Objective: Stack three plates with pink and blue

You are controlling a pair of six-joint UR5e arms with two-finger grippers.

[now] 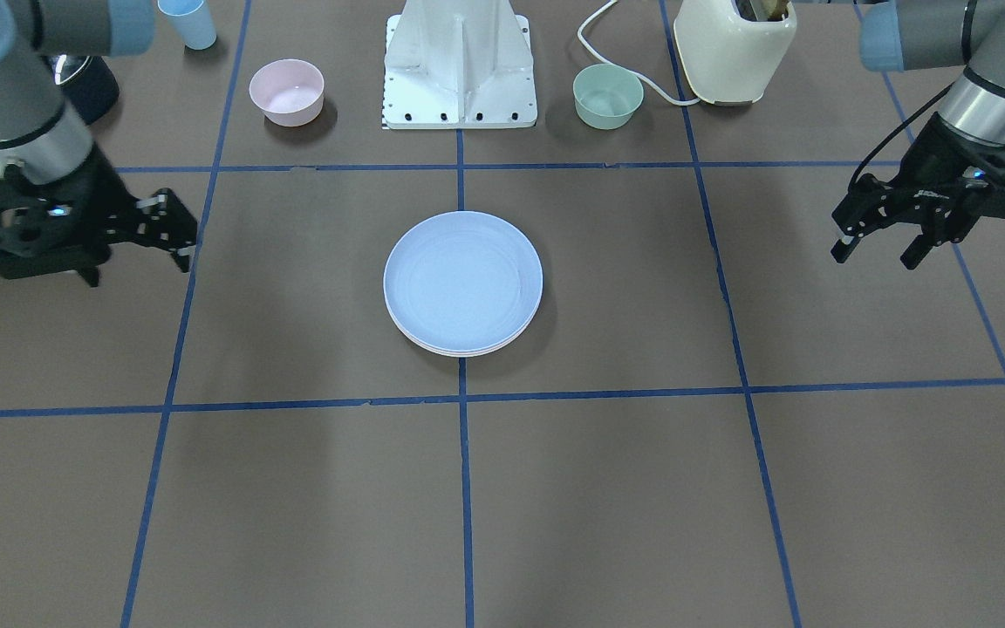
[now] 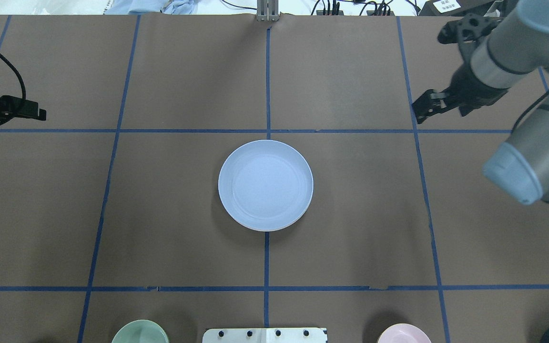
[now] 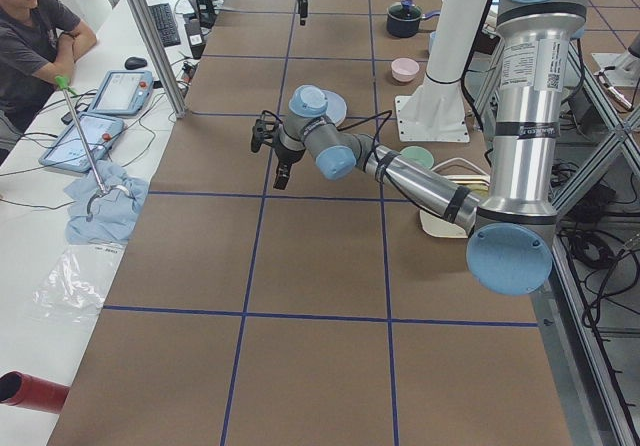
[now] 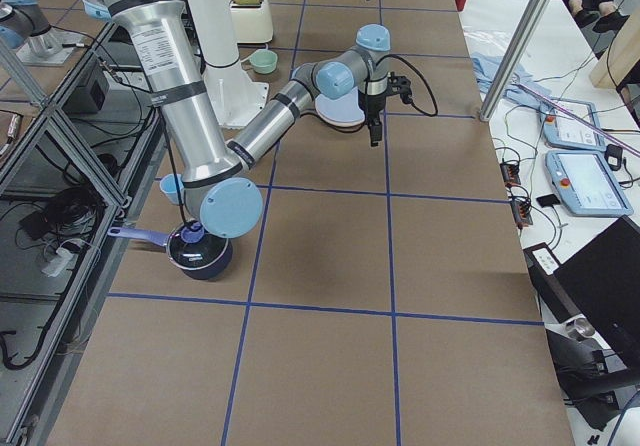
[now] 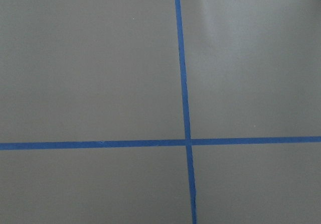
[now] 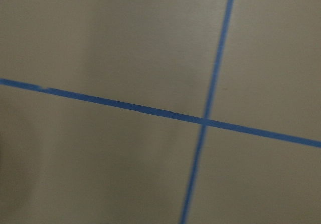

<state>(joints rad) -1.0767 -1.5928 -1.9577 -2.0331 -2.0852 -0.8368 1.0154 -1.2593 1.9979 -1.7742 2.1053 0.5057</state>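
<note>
The light blue plate [image 1: 463,279] lies on top of a stack at the table's middle, also in the overhead view [image 2: 265,183]. Pale rims of lower plates [image 1: 468,351] show under its near edge; their colours are too faint to tell apart. My left gripper [image 1: 878,253] hovers open and empty far to the stack's side, at the overhead view's left edge [image 2: 41,113]. My right gripper [image 1: 181,231] hovers open and empty on the other side, also seen from overhead [image 2: 420,108]. Both wrist views show only brown table and blue tape.
A small pink bowl [image 1: 286,90], a green bowl [image 1: 608,95], a cream toaster [image 1: 734,48], a blue cup [image 1: 188,22] and a dark pot [image 1: 84,83] stand along the robot's side by the white base [image 1: 461,70].
</note>
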